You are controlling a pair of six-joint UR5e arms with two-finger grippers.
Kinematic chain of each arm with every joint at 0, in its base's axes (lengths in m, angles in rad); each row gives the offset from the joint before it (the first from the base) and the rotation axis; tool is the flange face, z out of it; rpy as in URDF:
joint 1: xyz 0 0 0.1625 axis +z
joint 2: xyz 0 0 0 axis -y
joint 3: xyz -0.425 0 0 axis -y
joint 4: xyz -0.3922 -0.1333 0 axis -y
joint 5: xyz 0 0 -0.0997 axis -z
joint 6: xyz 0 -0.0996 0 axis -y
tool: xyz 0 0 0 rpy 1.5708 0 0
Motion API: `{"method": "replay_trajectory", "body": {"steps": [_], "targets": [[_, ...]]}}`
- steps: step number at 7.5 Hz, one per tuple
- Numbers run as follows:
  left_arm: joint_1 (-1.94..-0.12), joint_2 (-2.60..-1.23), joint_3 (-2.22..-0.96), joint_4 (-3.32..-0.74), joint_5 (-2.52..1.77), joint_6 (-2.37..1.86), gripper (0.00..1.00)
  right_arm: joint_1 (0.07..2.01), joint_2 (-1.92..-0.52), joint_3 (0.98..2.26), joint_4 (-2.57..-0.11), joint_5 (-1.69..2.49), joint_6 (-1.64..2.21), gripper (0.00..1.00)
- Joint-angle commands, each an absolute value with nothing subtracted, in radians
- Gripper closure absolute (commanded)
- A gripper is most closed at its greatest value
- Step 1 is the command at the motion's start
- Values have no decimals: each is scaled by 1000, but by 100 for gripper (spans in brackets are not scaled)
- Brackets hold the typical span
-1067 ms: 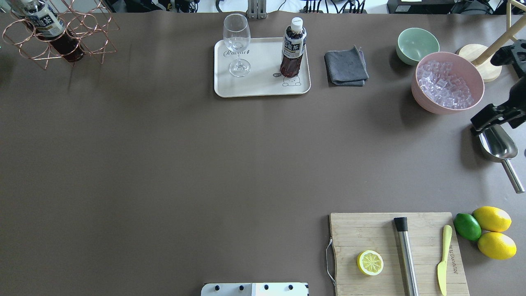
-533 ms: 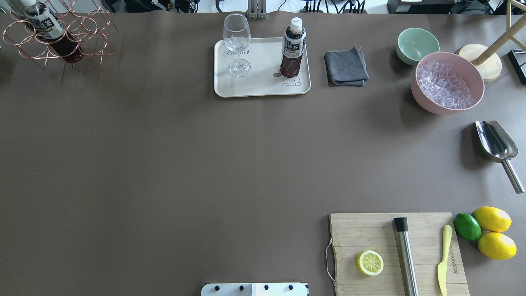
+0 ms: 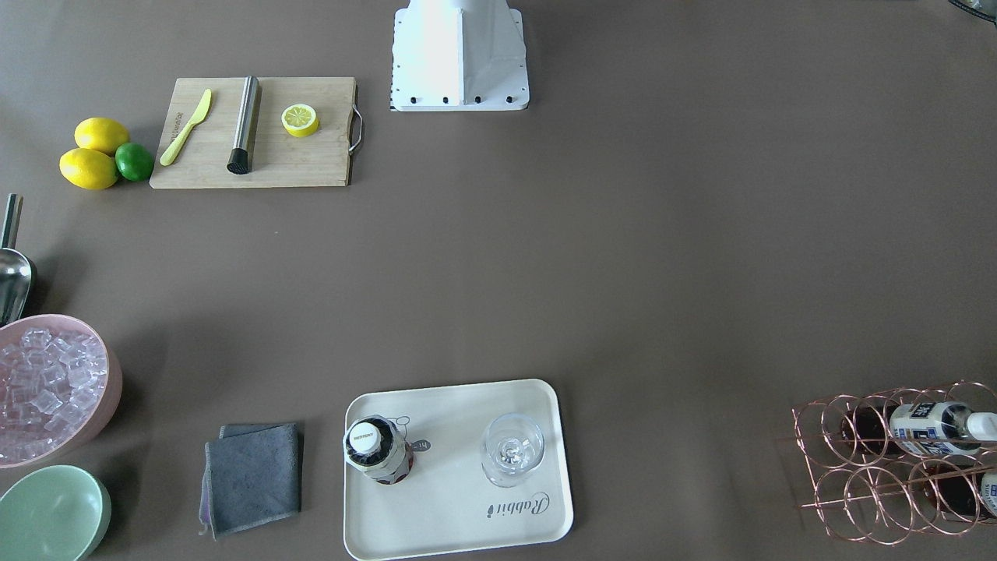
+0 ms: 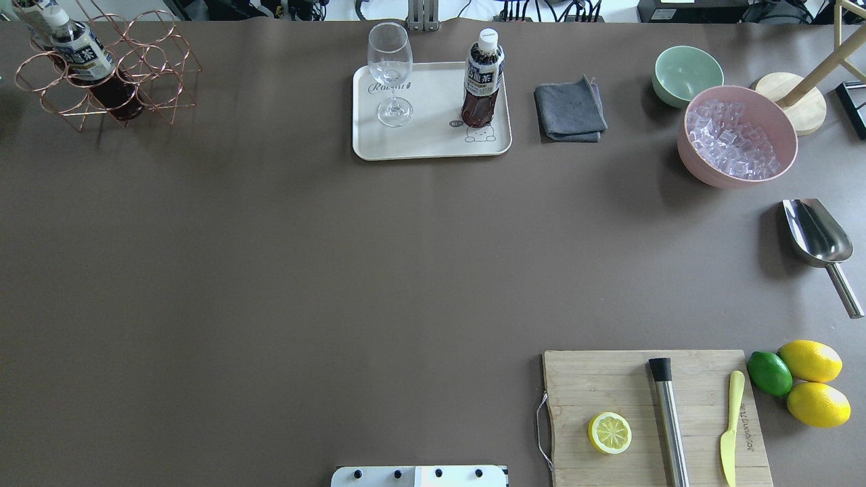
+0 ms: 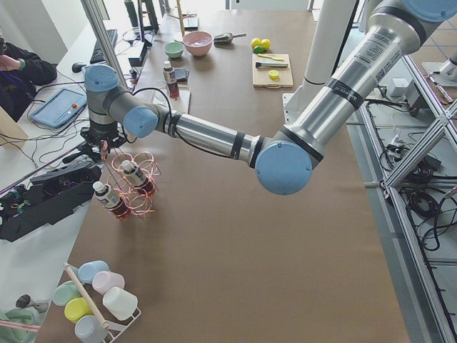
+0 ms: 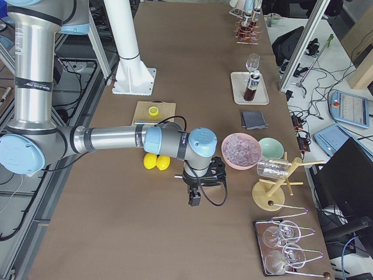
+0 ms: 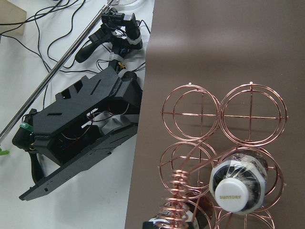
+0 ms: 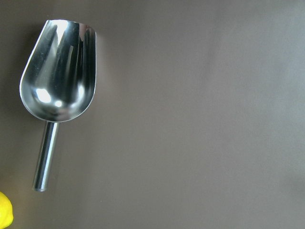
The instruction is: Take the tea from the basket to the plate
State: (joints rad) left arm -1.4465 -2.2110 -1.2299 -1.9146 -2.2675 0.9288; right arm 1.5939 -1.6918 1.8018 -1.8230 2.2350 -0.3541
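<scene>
One tea bottle (image 4: 483, 81) stands upright on the cream plate (image 4: 419, 145), beside a glass (image 4: 390, 67); bottle (image 3: 378, 450) and plate (image 3: 452, 530) also show from the front. Two more tea bottles (image 4: 84, 61) stand in the copper wire basket (image 4: 155, 67) at the table's far left corner. The left wrist view looks down on the basket (image 7: 219, 114) and a bottle's white cap (image 7: 237, 191). My left gripper (image 5: 103, 146) holds the basket's handle. My right gripper (image 6: 195, 197) hovers over the table's right end; I cannot tell its state.
A grey cloth (image 4: 570, 109), a green bowl (image 4: 687, 73) and a pink bowl of ice (image 4: 737, 135) lie right of the plate. A steel scoop (image 4: 815, 233) lies below them. A cutting board (image 4: 649, 412) with lemon half, muddler and knife is near right, with lemons and a lime beside it.
The right gripper has left the overhead view at the right edge. The basket with its two bottles has shifted a little to the right.
</scene>
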Motion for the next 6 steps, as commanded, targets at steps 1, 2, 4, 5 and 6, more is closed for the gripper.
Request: {"method": "replay_trajectory", "body": {"steps": [1, 2, 4, 5, 6], "targets": [[-1434, -2207, -1235, -1922, -2267, 925, 100, 1631, -1700, 1776, -1761, 2237, -357, 0], [-1431, -2207, -1236, -1922, -2267, 922, 100, 1632, -1703, 1776, -1764, 2243, -357, 0], [-1427, -2207, -1235, -1924, -2267, 922, 23, 1632, -1732, 1793, -1758, 2249, -357, 0], [-1422, -2197, -1233, -1962, -2266, 922, 3, 1646, -1738, 1799, -1759, 2261, -357, 0], [-1422, -2195, -1230, -1971, -2266, 922, 3, 1647, -1736, 1801, -1758, 2257, -354, 0]]}}
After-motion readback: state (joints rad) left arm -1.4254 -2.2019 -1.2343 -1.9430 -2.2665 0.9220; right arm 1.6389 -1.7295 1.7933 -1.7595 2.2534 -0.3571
